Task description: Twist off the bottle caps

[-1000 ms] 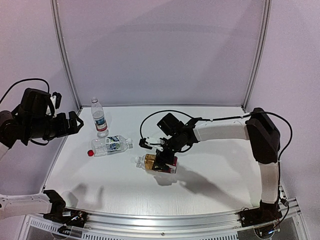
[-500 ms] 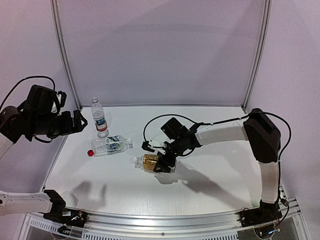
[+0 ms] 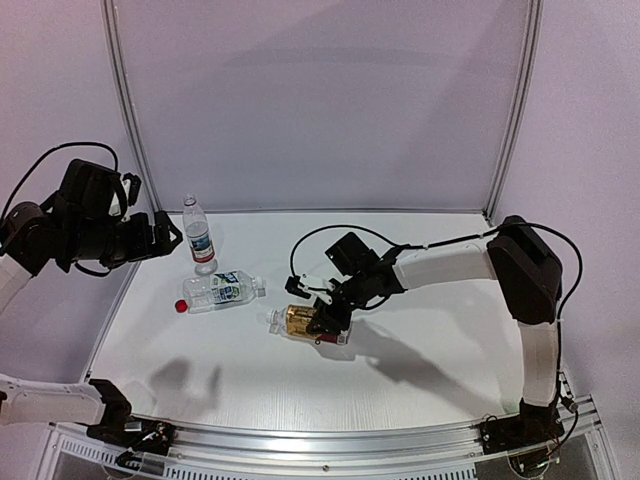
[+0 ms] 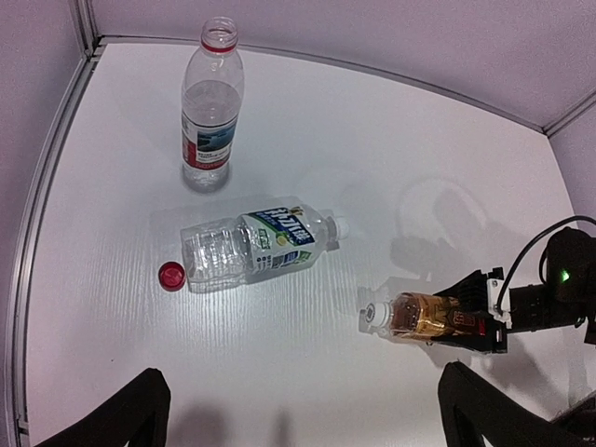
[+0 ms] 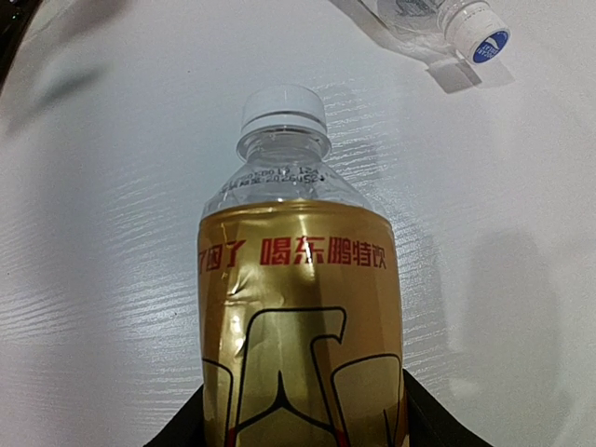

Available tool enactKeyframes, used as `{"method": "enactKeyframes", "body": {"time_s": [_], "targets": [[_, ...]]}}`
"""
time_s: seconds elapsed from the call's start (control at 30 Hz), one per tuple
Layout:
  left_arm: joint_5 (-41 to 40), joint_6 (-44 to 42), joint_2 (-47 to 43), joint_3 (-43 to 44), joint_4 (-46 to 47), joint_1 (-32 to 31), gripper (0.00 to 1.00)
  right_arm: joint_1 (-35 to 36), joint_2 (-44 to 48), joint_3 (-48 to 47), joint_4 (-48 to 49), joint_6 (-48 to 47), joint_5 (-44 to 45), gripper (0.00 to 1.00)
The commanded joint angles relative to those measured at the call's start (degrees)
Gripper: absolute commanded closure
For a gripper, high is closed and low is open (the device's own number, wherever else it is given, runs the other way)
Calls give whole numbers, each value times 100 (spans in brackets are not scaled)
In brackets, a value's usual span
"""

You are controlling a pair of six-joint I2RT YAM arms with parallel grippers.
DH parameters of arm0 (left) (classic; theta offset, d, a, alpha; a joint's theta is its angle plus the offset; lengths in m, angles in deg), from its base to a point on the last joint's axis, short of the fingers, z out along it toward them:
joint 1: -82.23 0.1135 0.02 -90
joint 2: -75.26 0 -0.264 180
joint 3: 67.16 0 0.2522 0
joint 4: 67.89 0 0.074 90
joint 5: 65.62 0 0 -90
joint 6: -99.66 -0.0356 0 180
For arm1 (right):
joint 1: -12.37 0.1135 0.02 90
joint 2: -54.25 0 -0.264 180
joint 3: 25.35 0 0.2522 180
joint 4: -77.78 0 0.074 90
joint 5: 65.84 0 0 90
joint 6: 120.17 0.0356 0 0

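The amber bottle is pinched around its label by the right hand, its white cap kept exposed, presumably for the spread, empty left hand.

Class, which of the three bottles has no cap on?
The upright bottle with the blue-white-red label: its neck is open, a red cap lying loose nearby. The green-label bottle and amber bottle are sideways, white caps on.
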Motion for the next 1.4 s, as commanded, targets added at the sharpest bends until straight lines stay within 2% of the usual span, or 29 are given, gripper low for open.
{"method": "enactKeyframes", "body": {"time_s": [0.0,0.17,0.3,0.37,0.57,0.73,0.97,1.17,1.27,1.37], "targets": [[155,-241,44,136,226,-43,1,-40,67,-109,-551,121,119,47],[381,-694,88,273,530,42,1,-41,520,-343,-570,536,225,46],[1911,-892,249,457,871,613,1,-40,961,-583,-639,1338,544,46],[2419,-874,263,468,1156,814,1,-39,1263,-577,-632,1882,785,46],[3420,-699,317,509,1972,1253,1,4,2261,-394,-646,3251,1255,46],[4013,-792,526,928,1966,1399,1,5,2764,-374,-566,3823,1321,46],[4398,-183,491,987,2421,1407,1,6,3422,-151,59,4180,859,45],[4363,1398,264,140,4426,1244,2,-1,3922,72,299,4428,75,45],[3890,1470,381,217,4538,1020,2,-29,4228,371,598,4369,-87,42],[3854,1435,704,592,4548,796,4,-95,4248,430,706,4207,-286,40]]}}
